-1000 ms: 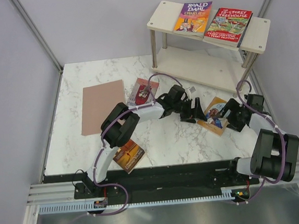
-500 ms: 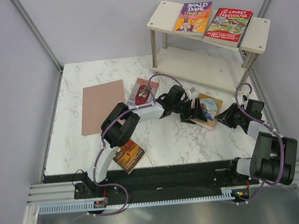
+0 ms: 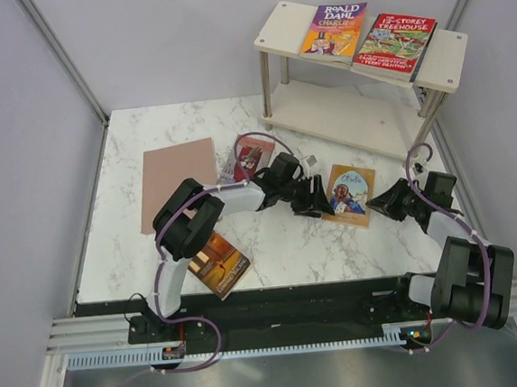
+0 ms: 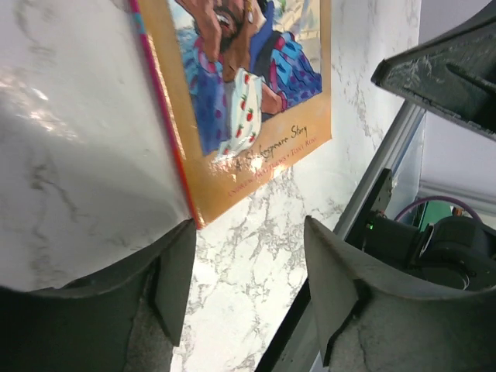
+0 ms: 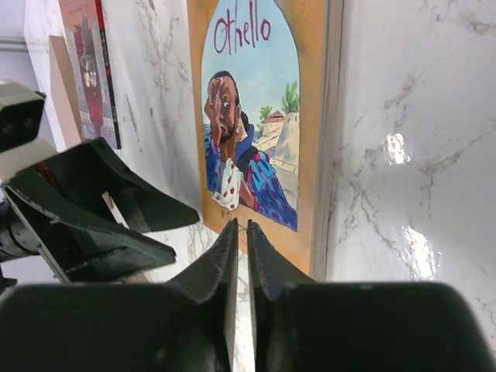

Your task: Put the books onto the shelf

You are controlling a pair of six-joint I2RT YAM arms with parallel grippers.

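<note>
Marble tabletop (image 3: 171, 124) now has Othello (image 3: 349, 193) lying farther left than before.

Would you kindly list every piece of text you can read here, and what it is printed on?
"ROALD DAHL": purple paperback.
"13-STOREY TREEHOUSE": red paperback.
"Othello": orange paperback.
"Shakespeare Story", partly legible: same cover, lower edge.
Too small to read: brown-orange paperback, pink-red paperback.

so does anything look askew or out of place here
The Othello book lies flat on the table, skewed to its edges, away from the shelf. The right gripper beside it is shut on nothing. Nothing looks spilled or damaged.
</note>
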